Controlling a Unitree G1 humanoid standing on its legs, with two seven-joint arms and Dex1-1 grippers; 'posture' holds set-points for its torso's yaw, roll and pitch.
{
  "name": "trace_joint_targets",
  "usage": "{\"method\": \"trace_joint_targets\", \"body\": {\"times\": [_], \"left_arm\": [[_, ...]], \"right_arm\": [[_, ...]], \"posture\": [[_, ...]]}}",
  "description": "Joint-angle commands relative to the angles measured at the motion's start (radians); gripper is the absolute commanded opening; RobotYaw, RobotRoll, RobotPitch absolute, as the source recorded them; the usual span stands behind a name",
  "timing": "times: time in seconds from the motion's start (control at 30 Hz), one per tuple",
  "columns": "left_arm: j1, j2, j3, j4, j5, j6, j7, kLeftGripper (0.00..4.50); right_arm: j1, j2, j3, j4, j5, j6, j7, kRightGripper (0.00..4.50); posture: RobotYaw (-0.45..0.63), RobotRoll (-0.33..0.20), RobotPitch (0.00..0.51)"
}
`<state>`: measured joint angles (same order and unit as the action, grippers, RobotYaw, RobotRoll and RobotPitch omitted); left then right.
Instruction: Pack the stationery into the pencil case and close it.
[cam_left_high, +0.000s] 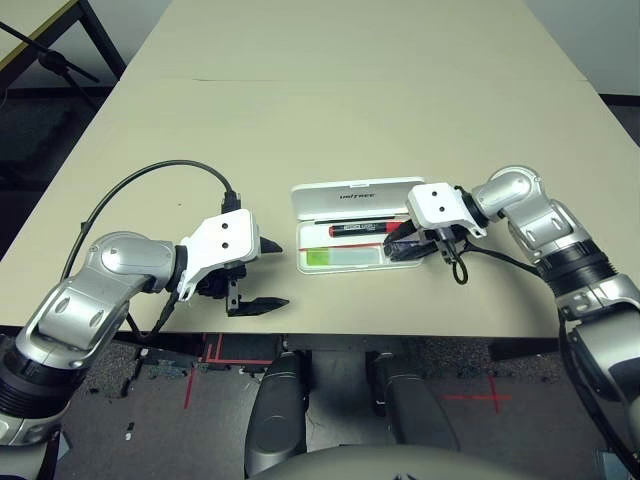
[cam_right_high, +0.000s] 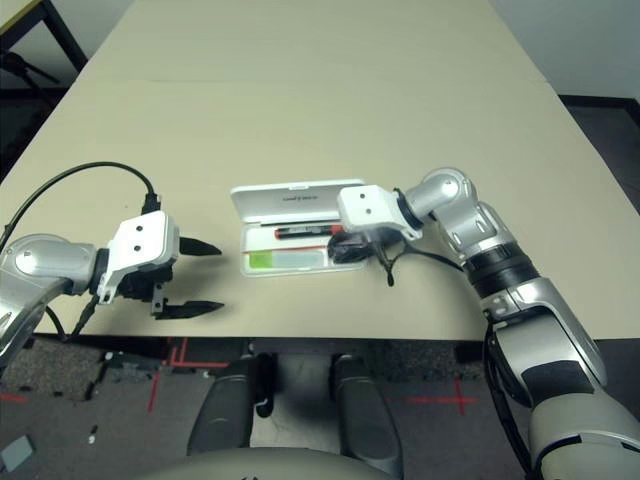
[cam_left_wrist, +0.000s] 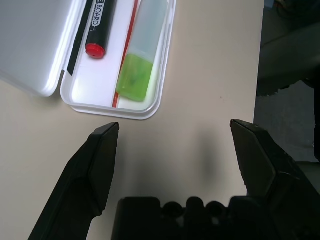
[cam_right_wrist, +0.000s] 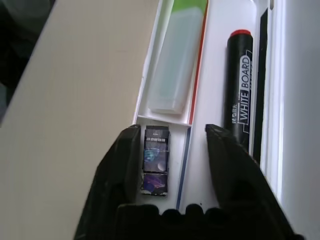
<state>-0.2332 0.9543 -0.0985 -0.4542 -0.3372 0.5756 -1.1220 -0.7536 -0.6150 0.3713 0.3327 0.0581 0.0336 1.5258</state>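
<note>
The robot's left gripper, with two black fingers on a white and silver arm, is wide open above the left part of the pale beige table. Its fingers stand well apart, one farther and one nearer, pointing right, with nothing between them but air. They touch nothing and stop short of the case's left end.

Just to the right sits the flat white hard-plastic pencil case with rounded corners, its lid raised along the far side. In its near left compartment lies the lime-green highlighter with a pale whitish end, the green end to the left. Beyond a thin divider striped red and blue, the black whiteboard marker with red on it lies lengthwise in the long far compartment.

At the case's right end, in the near right compartment, rests the tiny dark silvery-purple block. The right gripper, also two-fingered and black, reaches over this end. Its jaws stand open, less widely than the left ones, one finger on the near side of the block and the other over the far compartment. The block lies between them, ungripped; whether either finger touches the case, one cannot tell.
</note>
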Motion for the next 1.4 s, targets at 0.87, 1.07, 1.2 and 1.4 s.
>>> {"method": "trace_joint_targets", "body": {"times": [0.87,1.07,1.2,1.4], "left_arm": [[0.028,0.02,0.009,0.119,-0.001,-0.052,-0.034,4.5],[0.004,0.049,-0.005,0.177,0.058,-0.012,0.001,4.5],[-0.032,0.076,-0.012,0.25,0.109,0.035,0.031,3.47],[-0.132,0.063,-0.018,0.384,0.188,0.016,0.085,1.05]], "right_arm": [[0.237,-0.4,-0.412,-0.199,0.353,0.57,-0.027,4.46],[0.268,-0.431,-0.411,-0.228,0.369,0.594,-0.034,4.46],[0.28,-0.459,-0.401,-0.231,0.364,0.594,-0.032,4.5],[0.274,-0.456,-0.385,-0.232,0.367,0.596,-0.033,4.5]], "posture": [[0.04,0.0,0.193],[0.02,0.0,0.191],[0.02,0.0,0.19],[0.02,0.0,0.187]]}}
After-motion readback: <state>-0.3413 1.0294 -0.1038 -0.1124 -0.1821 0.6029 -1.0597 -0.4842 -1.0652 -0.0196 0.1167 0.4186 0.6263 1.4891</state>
